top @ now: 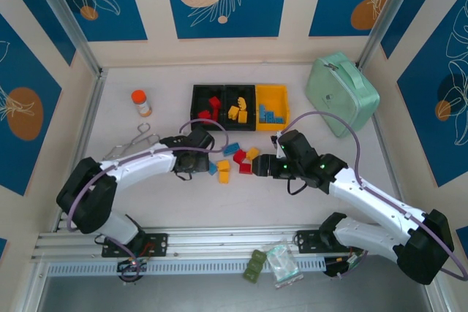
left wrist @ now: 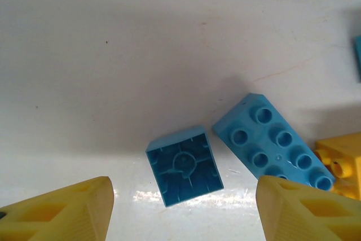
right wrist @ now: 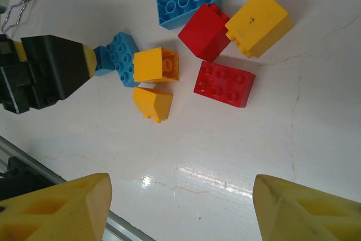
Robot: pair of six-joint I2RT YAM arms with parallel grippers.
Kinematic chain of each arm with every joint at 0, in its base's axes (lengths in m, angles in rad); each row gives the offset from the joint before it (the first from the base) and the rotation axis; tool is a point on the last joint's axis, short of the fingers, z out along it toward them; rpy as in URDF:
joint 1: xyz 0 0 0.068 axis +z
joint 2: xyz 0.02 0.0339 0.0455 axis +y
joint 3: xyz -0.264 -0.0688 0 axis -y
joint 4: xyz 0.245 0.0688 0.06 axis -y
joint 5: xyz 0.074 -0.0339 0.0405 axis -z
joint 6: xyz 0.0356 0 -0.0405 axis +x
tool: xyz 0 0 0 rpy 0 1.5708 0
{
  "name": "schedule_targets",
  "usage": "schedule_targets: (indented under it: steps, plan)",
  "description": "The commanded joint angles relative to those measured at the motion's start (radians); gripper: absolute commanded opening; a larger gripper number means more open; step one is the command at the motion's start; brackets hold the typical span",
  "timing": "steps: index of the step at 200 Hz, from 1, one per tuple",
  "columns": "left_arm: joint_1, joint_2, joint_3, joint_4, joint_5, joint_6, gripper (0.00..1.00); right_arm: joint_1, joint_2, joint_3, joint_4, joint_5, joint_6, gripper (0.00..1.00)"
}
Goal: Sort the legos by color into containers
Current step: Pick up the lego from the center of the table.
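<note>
- Found one white table [top: 183, 202] bearing everything listed below.
- Noted one mint-green case [top: 342, 93] at the far right, well apart from the loose bricks.
- Counted three containers [top: 224, 88] joined in a row at the far centre: two black, one yellow. Saw red bricks in the left black bin, yellow in the middle black bin, blue in the yellow bin; could not count these reliably.
- Observed the left gripper [left wrist: 183, 191] low over the table, fingers spread wide, gripping nothing. Found one upturned blue brick [left wrist: 184, 166] loose on the table between the fingertips.
- Observed the right gripper [right wrist: 180, 187] above the loose pile, fingers likewise wide, holding nothing.
- Noted one pair of wire tongs [top: 135, 140] at the left.
- Noted one orange-capped bottle [top: 141, 102], upright, just beyond the tongs.
- Counted eight loose legos [right wrist: 211, 23] mid-table between the grippers: three blue, three yellow, two red, several touching.
</note>
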Motion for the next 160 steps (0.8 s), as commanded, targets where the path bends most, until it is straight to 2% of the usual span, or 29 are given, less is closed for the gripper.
schedule_targets:
  steps: [1, 60, 133, 142, 160]
  plan:
    - [0.011, 0.036, -0.01, 0.018, -0.027, -0.026, 0.66, 0.006, -0.017, 0.019, -0.011, 0.014, -0.012, 0.67]
    - [0.022, 0.043, -0.049, 0.024, -0.048, -0.036, 0.52, 0.003, -0.034, 0.003, -0.012, 0.024, -0.001, 0.67]
    - [0.045, 0.071, -0.067, 0.102, -0.017, 0.047, 0.49, 0.003, -0.017, 0.006, 0.002, 0.021, 0.002, 0.67]
    - [0.045, 0.08, -0.055, 0.099, -0.015, 0.06, 0.44, 0.003, -0.019, 0.006, -0.001, 0.023, 0.006, 0.67]
    - [0.045, 0.093, -0.031, 0.082, -0.01, 0.079, 0.27, 0.003, -0.023, 0.003, -0.003, 0.023, 0.01, 0.67]
